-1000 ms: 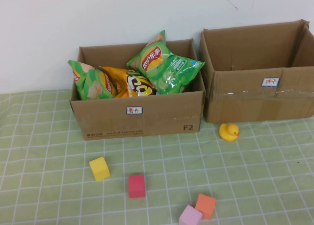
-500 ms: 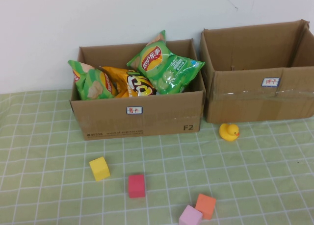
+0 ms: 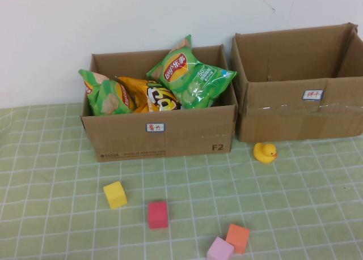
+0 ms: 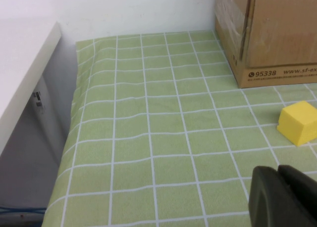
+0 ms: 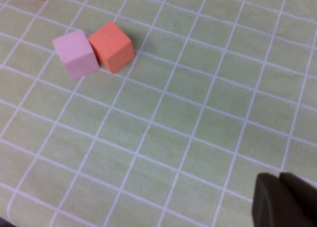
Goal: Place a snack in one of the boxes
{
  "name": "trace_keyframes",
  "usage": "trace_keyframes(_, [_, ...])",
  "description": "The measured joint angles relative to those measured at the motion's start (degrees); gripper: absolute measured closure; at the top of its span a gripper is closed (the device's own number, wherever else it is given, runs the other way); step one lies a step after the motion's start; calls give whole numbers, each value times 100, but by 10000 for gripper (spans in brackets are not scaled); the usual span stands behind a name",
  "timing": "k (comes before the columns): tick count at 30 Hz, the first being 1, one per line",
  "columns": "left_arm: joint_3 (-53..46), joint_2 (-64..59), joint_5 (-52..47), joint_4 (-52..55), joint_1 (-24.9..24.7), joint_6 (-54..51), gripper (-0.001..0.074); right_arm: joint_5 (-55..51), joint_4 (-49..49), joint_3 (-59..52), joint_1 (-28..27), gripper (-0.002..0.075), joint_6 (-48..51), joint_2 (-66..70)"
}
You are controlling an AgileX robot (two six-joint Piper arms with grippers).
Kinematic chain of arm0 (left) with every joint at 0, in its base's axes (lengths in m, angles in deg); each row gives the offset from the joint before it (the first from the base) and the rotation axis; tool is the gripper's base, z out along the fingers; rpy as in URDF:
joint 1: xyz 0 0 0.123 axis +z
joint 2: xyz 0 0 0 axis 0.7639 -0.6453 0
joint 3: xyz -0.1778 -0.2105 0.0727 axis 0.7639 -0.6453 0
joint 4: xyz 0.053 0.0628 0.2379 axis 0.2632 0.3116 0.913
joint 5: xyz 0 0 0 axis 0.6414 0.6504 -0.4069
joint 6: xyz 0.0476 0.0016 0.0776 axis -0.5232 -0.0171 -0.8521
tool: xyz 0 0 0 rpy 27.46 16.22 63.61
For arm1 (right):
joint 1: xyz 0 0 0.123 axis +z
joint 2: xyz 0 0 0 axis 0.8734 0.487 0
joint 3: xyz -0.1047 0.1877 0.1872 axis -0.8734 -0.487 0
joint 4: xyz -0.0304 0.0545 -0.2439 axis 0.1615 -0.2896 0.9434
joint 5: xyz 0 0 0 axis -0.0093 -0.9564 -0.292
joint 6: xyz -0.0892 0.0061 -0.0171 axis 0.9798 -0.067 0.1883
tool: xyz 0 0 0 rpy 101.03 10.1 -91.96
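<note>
Sitting in the left box are three chip bags; the right box stands just beside it. Near the yellow block the left gripper is closed and holds nothing. Near the pink block and orange block the right gripper is closed too, holding nothing.

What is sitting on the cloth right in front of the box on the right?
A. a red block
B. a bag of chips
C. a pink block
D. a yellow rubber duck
D: the yellow rubber duck stands on the cloth just in front of the right-hand box, near its front left corner.
</note>
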Motion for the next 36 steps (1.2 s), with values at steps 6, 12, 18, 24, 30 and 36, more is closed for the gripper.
trace_keyframes(6, [0,0,0,0,0,0,737,0,-85,0,0,728,0,-688])
trace_keyframes(12, [0,0,0,0,0,0,737,0,-74,-15,-492,728,278,-1747])
trace_keyframes(18, [0,0,0,0,0,-21,737,749,-52,-784,-1485,728,700,-2784])
trace_keyframes(24, [0,0,-4,0,0,-21,737,1856,-52,-1918,-1678,728,748,-3030])
trace_keyframes(30, [0,0,-4,0,0,-21,737,1876,-101,-2075,-1702,728,748,-3035])
trace_keyframes(36, [0,0,-4,0,0,-21,737,1807,-101,-2075,-1702,728,736,-3057])
